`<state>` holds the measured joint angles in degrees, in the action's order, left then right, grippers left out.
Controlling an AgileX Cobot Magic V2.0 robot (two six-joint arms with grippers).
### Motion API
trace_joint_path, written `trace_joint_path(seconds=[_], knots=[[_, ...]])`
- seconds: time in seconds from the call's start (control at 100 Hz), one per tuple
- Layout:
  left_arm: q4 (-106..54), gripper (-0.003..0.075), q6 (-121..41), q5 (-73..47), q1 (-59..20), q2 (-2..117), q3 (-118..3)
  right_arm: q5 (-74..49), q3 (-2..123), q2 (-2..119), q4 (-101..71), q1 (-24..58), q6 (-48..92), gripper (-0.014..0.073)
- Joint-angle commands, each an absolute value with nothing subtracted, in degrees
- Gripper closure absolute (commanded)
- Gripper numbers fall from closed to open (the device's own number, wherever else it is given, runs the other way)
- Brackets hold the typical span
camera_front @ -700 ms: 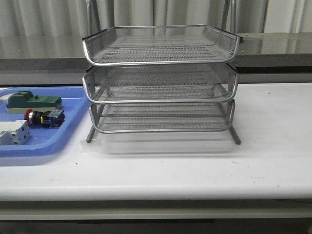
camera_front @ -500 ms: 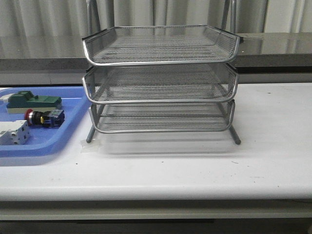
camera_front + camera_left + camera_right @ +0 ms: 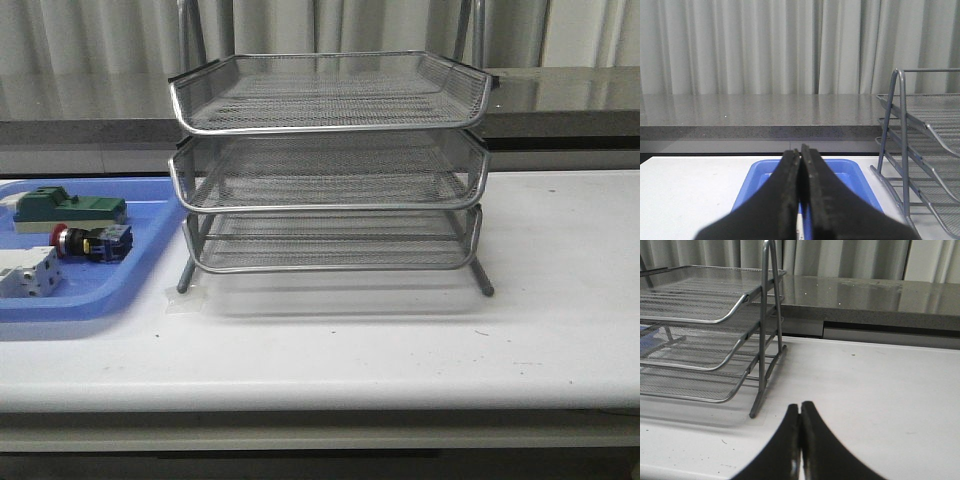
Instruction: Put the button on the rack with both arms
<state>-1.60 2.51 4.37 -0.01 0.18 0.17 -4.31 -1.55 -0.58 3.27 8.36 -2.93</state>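
- Front view: the rack (image 3: 330,165) stands in the middle of the white table (image 3: 400,340), its three mesh tiers stacked one above the other and its legs resting on the tabletop.
- Left of the rack, just beside its near left leg, lies a blue tray (image 3: 120,285), partly cut off by the left edge of the view.
- The button (image 3: 92,242) lies on its side in the blue tray, red head pointing left, black body in the middle, blue-yellow block toward the right.
- A green block (image 3: 68,208) lies just beyond the button, on the far side of the tray; a white block (image 3: 28,273) lies nearer, at the tray's left, close to the button's red head.
- Neither arm shows in the front view.
- Left wrist view: the left gripper (image 3: 800,162) has its two black fingers pressed together with nothing between them; past them are the blue tray's far rim (image 3: 805,162) and the rack's left side (image 3: 920,150).
- Right wrist view: the right gripper (image 3: 800,415) is likewise closed and holds nothing, above bare tabletop to the right of the rack (image 3: 705,340), near its right leg.
- A grey counter (image 3: 560,95) and pale curtains (image 3: 90,40) run along the far side.
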Motion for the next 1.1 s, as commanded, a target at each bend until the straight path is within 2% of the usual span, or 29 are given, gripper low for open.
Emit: trace_joint_path(seconds=[0.0,0.49,0.8,1.09], knots=[[-2.1,0.0741,3.0,8.7,-0.42,0.73,2.1,0.7,-1.59,-1.56,3.57,8.22,-3.0,0.0651],[-2.1,0.0741,3.0,8.7,-0.42,0.73,2.1,4.89,0.48,-1.56,2.34,8.22,-3.0,0.0651],[-2.1,0.0741,3.0,8.7,-0.42,0.73,2.1,-9.08,13.13,2.38,1.05,8.22,-3.0,0.0651],[-2.1,0.0741,3.0,8.7,-0.42,0.73,2.1,-27.0,30.4,19.19,0.89,8.22,-3.0,0.0651]])
